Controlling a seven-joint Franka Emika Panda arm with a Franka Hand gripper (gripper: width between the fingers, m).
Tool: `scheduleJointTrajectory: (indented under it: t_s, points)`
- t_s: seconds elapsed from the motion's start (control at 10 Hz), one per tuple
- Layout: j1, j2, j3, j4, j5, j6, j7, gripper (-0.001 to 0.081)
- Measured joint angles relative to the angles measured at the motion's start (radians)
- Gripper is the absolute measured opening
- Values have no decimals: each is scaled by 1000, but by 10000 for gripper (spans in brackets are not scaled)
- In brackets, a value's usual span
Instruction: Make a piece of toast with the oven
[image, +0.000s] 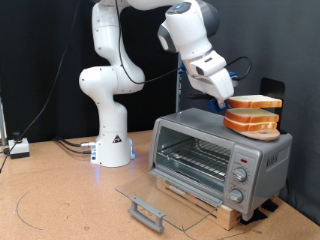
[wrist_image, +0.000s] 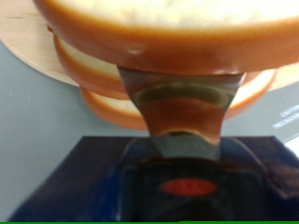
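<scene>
The silver-grey oven (image: 205, 150) stands at the exterior view's right with its glass door (image: 150, 193) folded down flat and its wire rack (image: 195, 152) bare. Three alike toast slices are stacked on its roof. My gripper (image: 226, 97) reaches in from the exterior view's left and is shut on the handle of a spatula under the top piece of toast (image: 254, 101), which sits slightly offset over the other two (image: 251, 122). In the wrist view the top slice (wrist_image: 168, 28) fills the near field. The spatula's metal blade lies under it, and the two lower slices (wrist_image: 93, 70) sit behind.
The door's grey bar handle (image: 146, 211) juts out over the table in front of the oven. Round knobs (image: 240, 176) run down its right panel. A wooden board (image: 215, 207) lies under the oven. The arm's white base (image: 112, 145) and cables (image: 20, 148) are at the left.
</scene>
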Motion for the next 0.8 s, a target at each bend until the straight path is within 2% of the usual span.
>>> scheduleJointTrajectory:
  t_s: [0.4,0.6,0.8]
  points:
    - [-8,-79,-53,-35,11,-33,-54,396]
    - [-8,-77,-57,-39,18,-33,-62,396]
    - [-13,-82,-109,-48,19,-74,-120,396]
